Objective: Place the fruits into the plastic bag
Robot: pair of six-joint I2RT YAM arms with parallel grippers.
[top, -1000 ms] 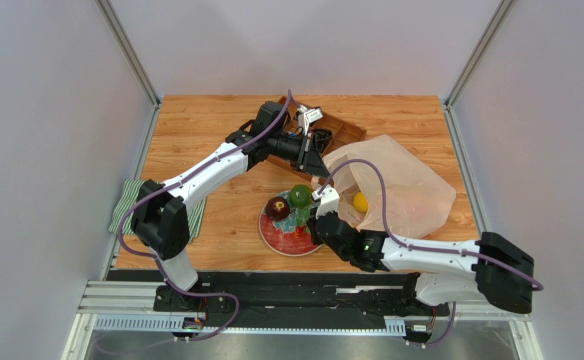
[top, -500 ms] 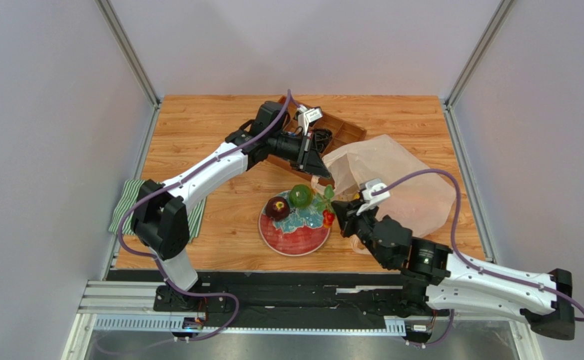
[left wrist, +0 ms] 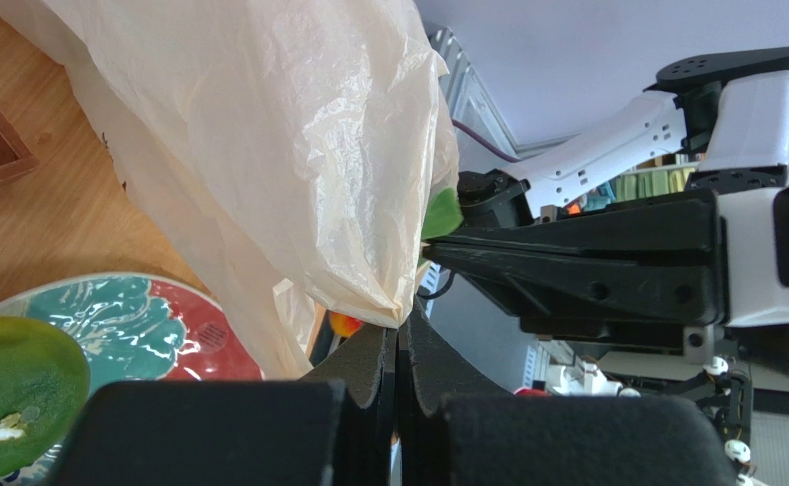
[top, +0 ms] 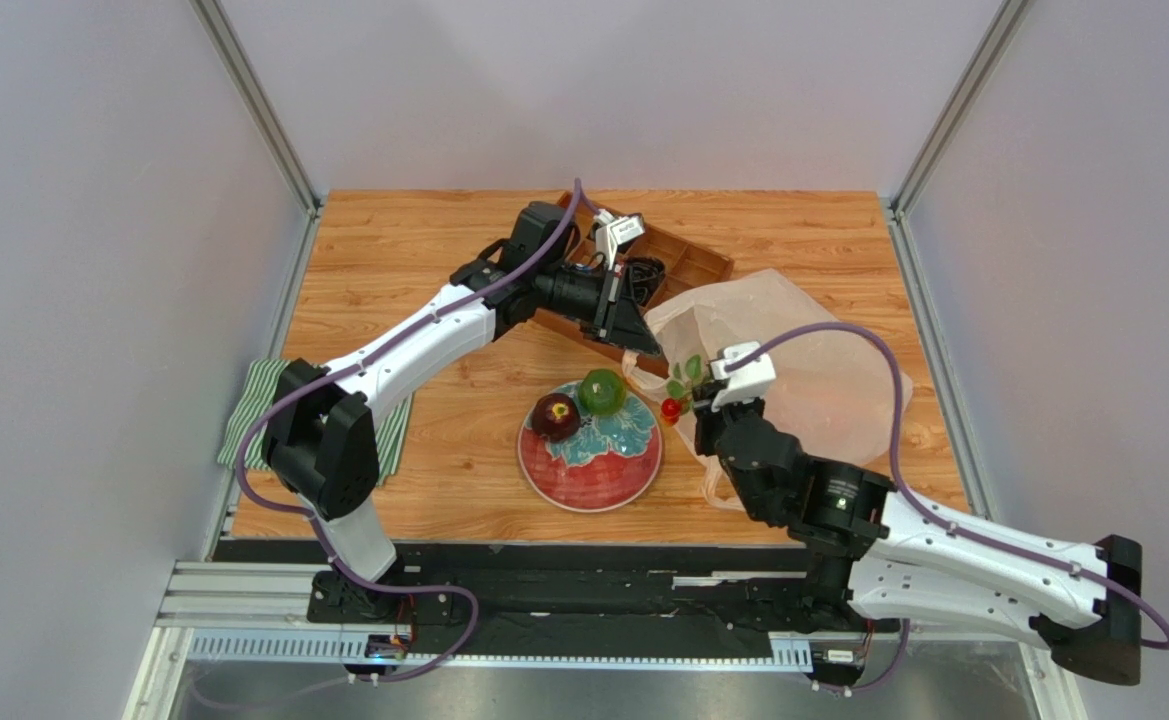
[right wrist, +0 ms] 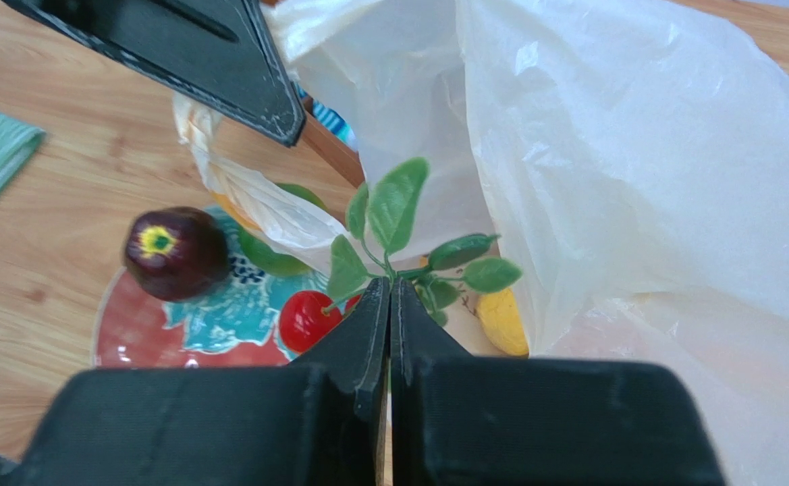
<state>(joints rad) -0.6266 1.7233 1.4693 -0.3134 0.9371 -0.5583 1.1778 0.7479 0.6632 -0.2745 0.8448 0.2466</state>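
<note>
My left gripper (top: 640, 333) is shut on the rim of the pinkish-white plastic bag (top: 793, 360) and holds its mouth up; the pinch shows in the left wrist view (left wrist: 398, 326). My right gripper (top: 689, 396) is shut on the stem of a leafy green sprig with small red fruit (right wrist: 307, 319), held above the gap between the plate's right edge and the bag mouth. A dark red apple (top: 554, 416) and a green round fruit (top: 601, 392) sit on the red-rimmed plate (top: 590, 477). A small yellow fruit (right wrist: 503, 322) lies inside the bag. The other fruits are hidden.
A brown wooden compartment tray (top: 683, 270) stands behind the bag, under my left arm. A green striped cloth (top: 245, 416) lies at the table's left edge. The bag's loop handles are beside the plate's right edge.
My right gripper has lifted the leafy sprig with red fruit off the plate and carried it right and back toward the bag mouth. My left gripper has kept hold of the bag.
</note>
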